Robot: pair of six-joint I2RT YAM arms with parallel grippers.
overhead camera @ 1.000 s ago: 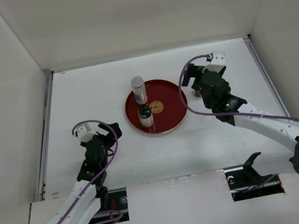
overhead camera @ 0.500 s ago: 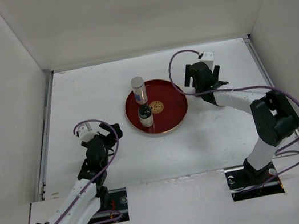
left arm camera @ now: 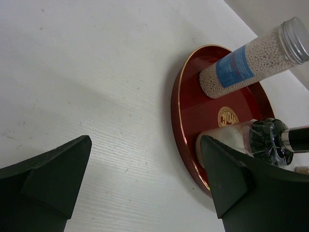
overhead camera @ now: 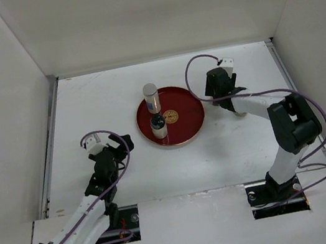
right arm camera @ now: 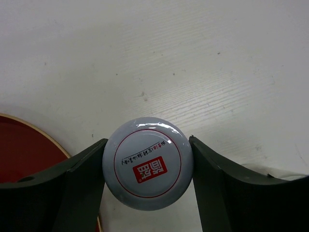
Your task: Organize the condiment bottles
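right wrist: jar (right arm camera: 147,162) shows lid only, body hidden beneath, small lid print unreadable | red plate (right arm camera: 23,154) cut by left edge | top: jar hidden under right gripper (overhead camera: 218,89) | left wrist: dark-capped bottle (left arm camera: 231,140) top runs off right edge

Jar (right arm camera: 148,162), lid top: red square mark with two white characters, likely Chinese, seen upside down. Beside it, curved line of tiny black characters, too small to read. Thin red ring around both.
Tall bottle (left arm camera: 241,63): blue label, print illegible.
Plate (left arm camera: 189,110) centre: round gold seal-style emblem (left arm camera: 228,116), unreadable.
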